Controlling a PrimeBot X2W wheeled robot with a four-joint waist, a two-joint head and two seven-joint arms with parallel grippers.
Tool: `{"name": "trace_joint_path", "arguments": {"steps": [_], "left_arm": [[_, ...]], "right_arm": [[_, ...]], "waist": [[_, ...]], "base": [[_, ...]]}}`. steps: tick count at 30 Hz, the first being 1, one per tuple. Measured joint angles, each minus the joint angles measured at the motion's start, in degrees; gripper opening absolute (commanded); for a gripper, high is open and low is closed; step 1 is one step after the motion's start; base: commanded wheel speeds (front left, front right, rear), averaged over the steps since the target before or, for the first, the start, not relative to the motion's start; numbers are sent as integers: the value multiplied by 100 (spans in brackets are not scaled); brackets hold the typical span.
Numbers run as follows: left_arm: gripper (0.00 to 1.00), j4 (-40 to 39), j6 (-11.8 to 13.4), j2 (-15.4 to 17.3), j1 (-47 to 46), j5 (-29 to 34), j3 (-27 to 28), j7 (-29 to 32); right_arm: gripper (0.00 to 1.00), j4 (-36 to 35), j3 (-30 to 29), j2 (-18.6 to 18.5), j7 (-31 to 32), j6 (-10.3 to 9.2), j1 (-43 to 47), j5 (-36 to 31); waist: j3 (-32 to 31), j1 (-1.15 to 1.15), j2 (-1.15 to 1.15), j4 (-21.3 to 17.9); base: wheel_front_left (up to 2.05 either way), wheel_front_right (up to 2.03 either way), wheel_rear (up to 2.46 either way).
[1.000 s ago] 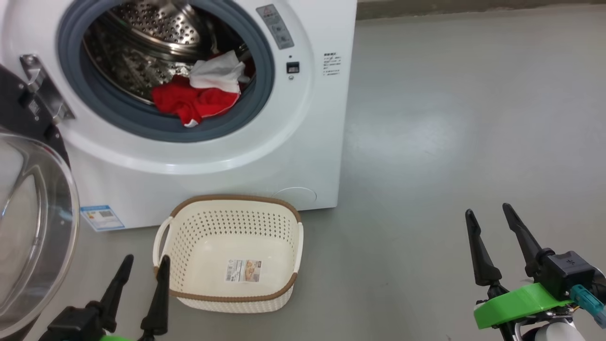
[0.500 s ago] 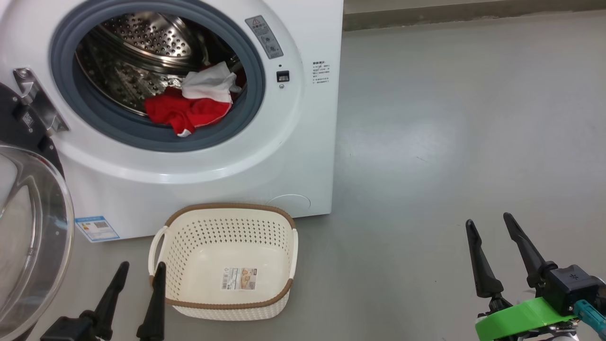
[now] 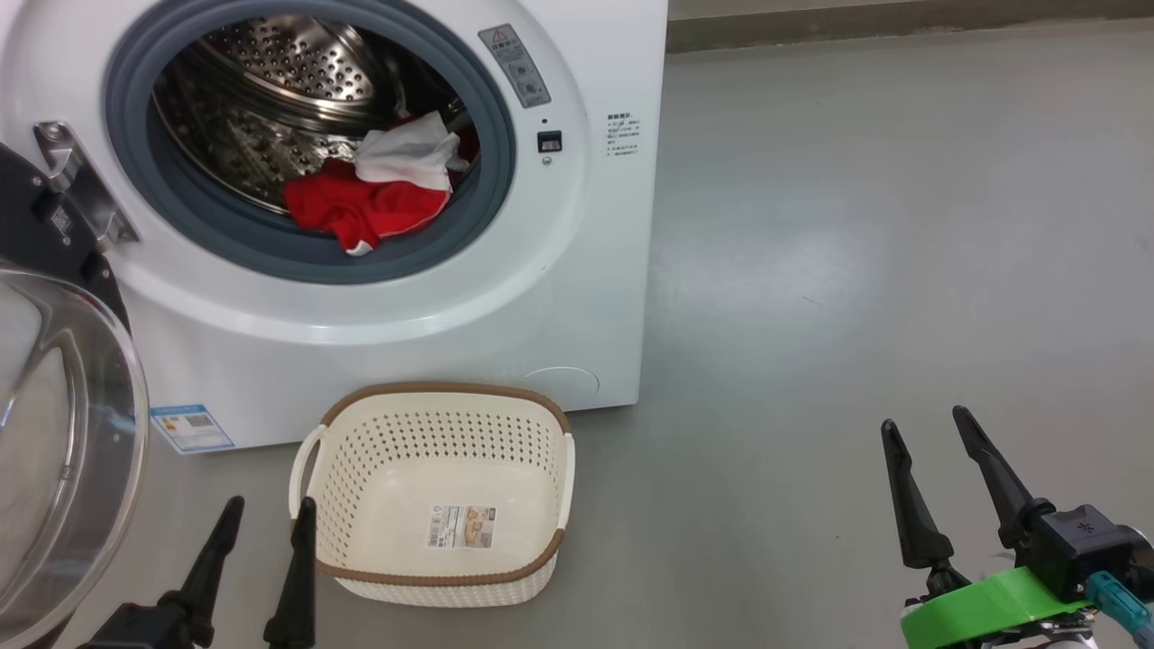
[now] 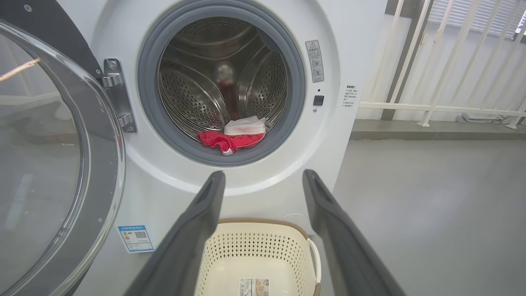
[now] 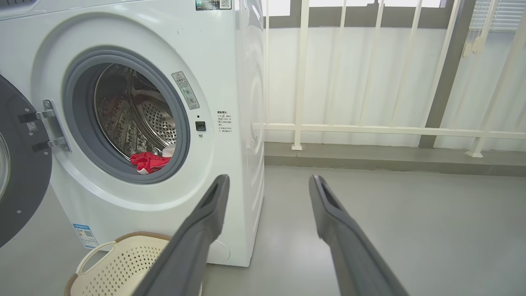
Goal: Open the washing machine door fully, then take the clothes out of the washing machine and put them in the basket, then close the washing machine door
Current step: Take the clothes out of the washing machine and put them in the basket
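One step done: washing machine door [image 3: 54, 433] open; you must move clothes [image 3: 361, 203] to basket [image 3: 442, 390]; left gripper [image 3: 270, 505], right gripper [image 3: 924, 419] spread, empty

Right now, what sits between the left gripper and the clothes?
Left wrist view: the washing machine's white front and grey gasket lie between the left gripper and the clothes; the basket sits below that line.

1. The washing machine door [image 3: 54, 451] is cut off by the left edge of the head view.
2. The washing machine [image 3: 361, 342] top is cropped there.
3. Print on the blue label [image 3: 191, 427] and the basket [image 3: 442, 394] sticker [image 3: 462, 525] is too small to read.
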Motion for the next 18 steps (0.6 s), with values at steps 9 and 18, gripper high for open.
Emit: {"name": "trace_joint_path", "arguments": {"steps": [9,18], "left_arm": [[100,-85,-3,-24,-1,-5,4,-1],[100,-82,-11,-33,-3,-52,-1,-1]], "right_arm": [[100,73,142,2,0,0,-1,1],[100,116,146,2,0,0,-7,1]], "waist": [[12,0,0,36],[41,0,0,74]], "base": [[150,-150,0],[167,-167,0]]}}
